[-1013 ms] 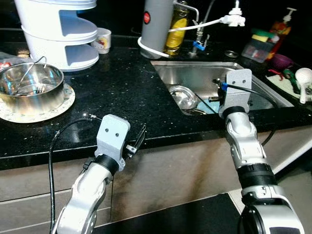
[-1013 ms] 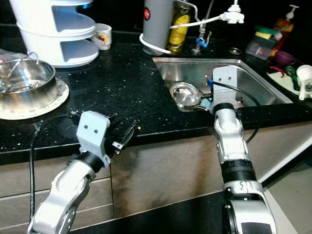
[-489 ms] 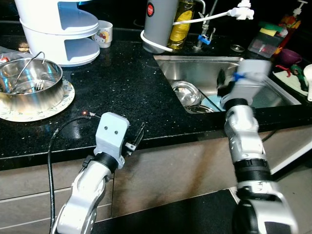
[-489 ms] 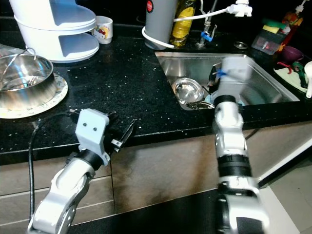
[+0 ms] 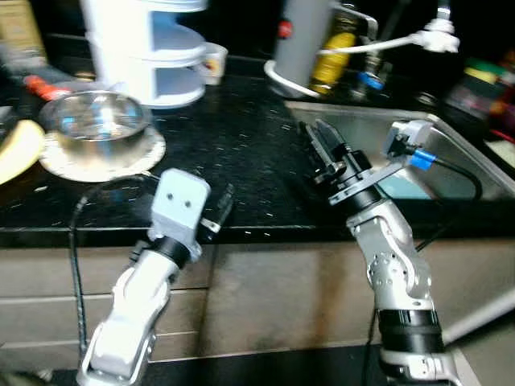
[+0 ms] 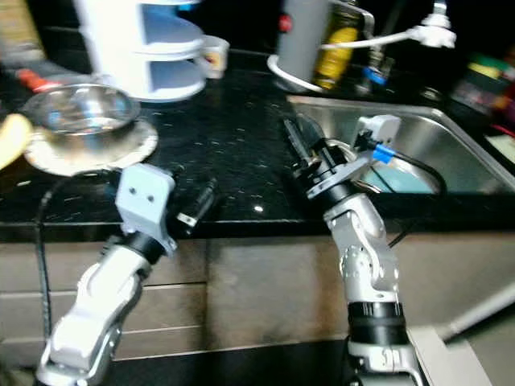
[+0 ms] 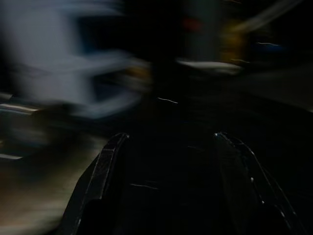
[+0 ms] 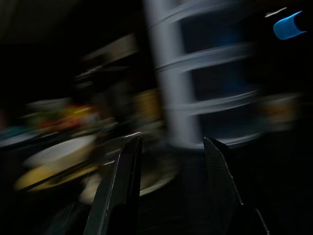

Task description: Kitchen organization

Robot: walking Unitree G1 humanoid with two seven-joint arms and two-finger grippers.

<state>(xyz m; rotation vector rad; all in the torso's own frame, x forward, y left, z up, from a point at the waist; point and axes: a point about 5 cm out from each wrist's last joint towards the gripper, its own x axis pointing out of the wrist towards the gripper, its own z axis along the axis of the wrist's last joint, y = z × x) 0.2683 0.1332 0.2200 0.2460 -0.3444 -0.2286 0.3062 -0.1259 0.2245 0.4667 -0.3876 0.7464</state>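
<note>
My right gripper (image 5: 312,130) is raised over the black counter (image 5: 241,137) just left of the steel sink (image 5: 451,149). It points back-left toward the steel bowl (image 5: 96,117), open and holding nothing. In the right wrist view its fingers (image 8: 122,186) stand apart before a blurred white rack (image 8: 195,73) and plate. My left gripper (image 5: 224,201) hovers at the counter's front edge, open and empty. The left wrist view is dark and blurred, with both fingers (image 7: 105,166) spread.
The bowl sits on a patterned plate (image 5: 145,153) at the left. Behind it are a white tiered rack (image 5: 145,40) and a mug (image 5: 213,63). A grey cylinder (image 5: 299,40), an oil bottle (image 5: 331,56) and a white plug (image 5: 438,28) stand behind the sink. A yellow thing (image 5: 16,149) lies far left.
The camera has swung left, so the whole scene shifted right and blurred. My right gripper moved left from above the sink and now points left over the counter. The left arm has barely moved.
</note>
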